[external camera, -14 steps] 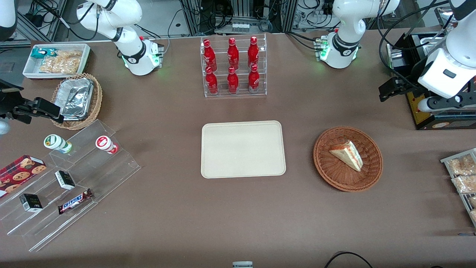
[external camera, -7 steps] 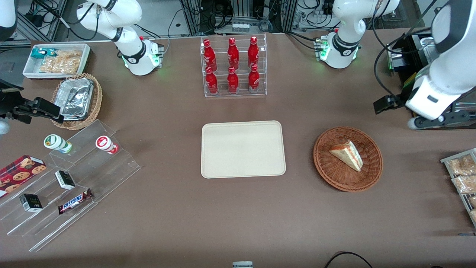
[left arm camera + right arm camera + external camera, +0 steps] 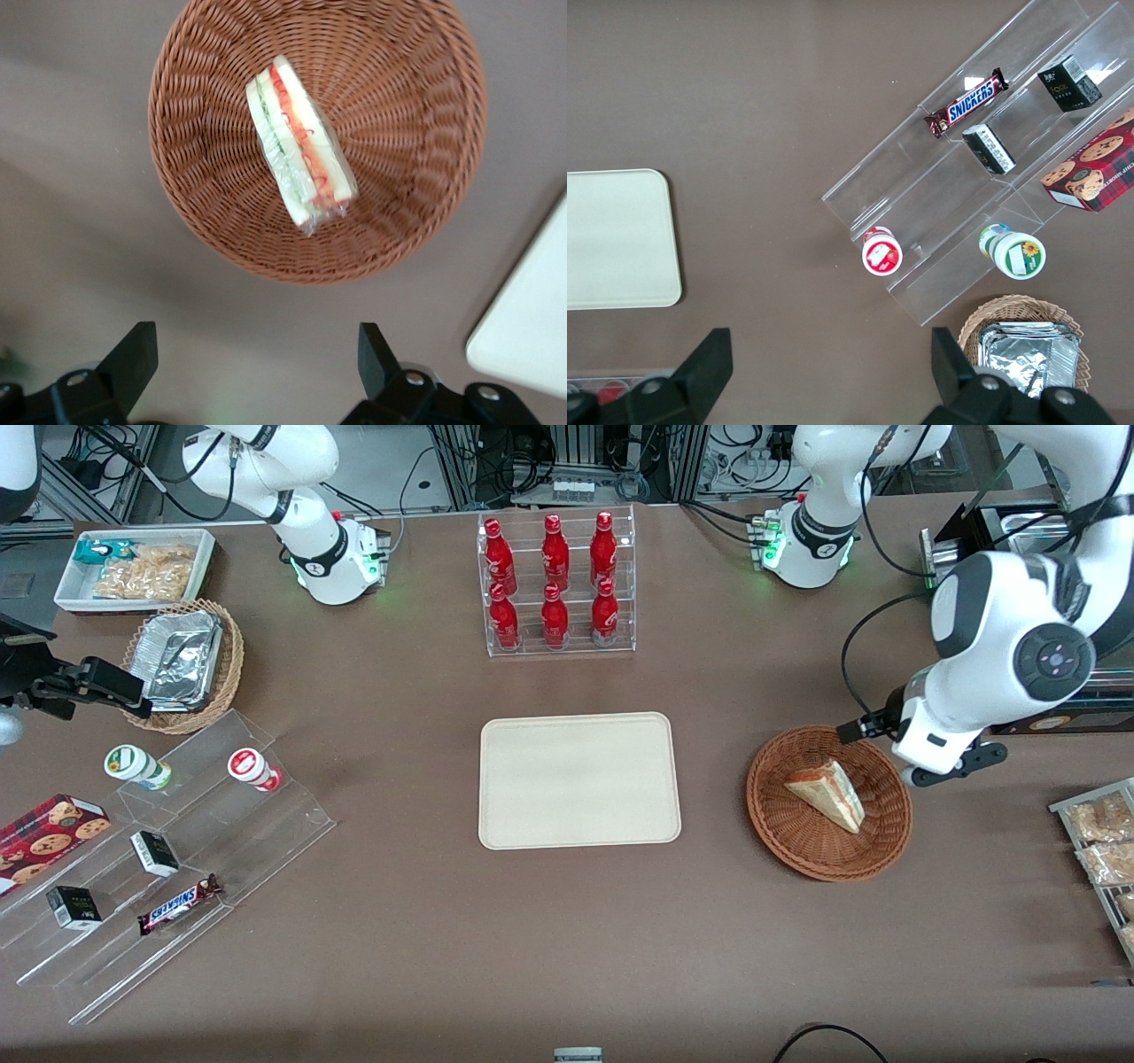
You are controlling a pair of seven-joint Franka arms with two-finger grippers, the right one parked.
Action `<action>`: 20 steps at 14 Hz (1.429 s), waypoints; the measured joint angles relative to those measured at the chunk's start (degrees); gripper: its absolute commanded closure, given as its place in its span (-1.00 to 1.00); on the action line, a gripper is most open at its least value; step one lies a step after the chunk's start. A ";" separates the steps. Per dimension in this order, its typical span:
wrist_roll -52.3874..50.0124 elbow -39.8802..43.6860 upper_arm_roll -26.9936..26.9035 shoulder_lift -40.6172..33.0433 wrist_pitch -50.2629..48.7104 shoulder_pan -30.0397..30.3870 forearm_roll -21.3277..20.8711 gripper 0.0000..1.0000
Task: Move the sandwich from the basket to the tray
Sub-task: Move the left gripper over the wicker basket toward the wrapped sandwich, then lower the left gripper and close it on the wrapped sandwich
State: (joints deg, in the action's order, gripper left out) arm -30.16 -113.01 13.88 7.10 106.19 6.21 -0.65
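The sandwich [image 3: 826, 793] [image 3: 301, 146], a wrapped white wedge with red and green filling, lies in the round reddish-brown basket [image 3: 797, 841] [image 3: 204, 204]. The cream tray [image 3: 579, 779] [image 3: 532, 328] lies flat mid-table, beside the basket toward the parked arm's end, with nothing on it. My gripper [image 3: 920, 766] [image 3: 257, 341] hangs above the table just outside the basket's rim, toward the working arm's end. It is open, its black fingers [image 3: 133, 354] wide apart with nothing between them.
A clear rack of red bottles [image 3: 556, 583] stands farther from the camera than the tray. Packets of snacks [image 3: 1103, 841] and a black box [image 3: 1054, 717] sit at the working arm's end. A clear stepped shelf [image 3: 168, 850], a tan basket [image 3: 186, 664] and a white bin [image 3: 135, 571] occupy the parked arm's end.
My left arm has swung from the working arm's end of the table toward the basket, bringing the gripper to its rim. Sandwich, basket and tray have not moved.
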 measured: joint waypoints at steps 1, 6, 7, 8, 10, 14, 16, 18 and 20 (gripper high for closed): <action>-3.33 -0.44 0.11 1.11 1.55 -0.11 0.00 -1.00; -15.76 -3.65 0.28 6.99 15.32 -1.79 0.00 -1.00; -16.59 -4.67 0.28 8.17 18.19 -2.15 0.00 -1.00; -16.86 -5.37 0.28 9.23 20.00 -2.29 0.00 -1.00; -16.92 -5.84 0.20 11.10 21.09 -2.26 -0.89 -1.00; -17.29 -5.86 -0.44 12.81 21.20 -1.90 -2.94 -1.00; -17.31 -5.87 -0.86 13.09 22.21 -1.55 -2.96 -1.00; -17.39 -5.87 -0.92 13.34 23.30 -1.36 -2.96 -0.98; -17.93 -5.87 -0.92 13.66 24.66 -1.35 -2.95 0.04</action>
State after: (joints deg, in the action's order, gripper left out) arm -48.08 -118.87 12.97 20.76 130.85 4.86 -3.61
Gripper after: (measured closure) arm 0.013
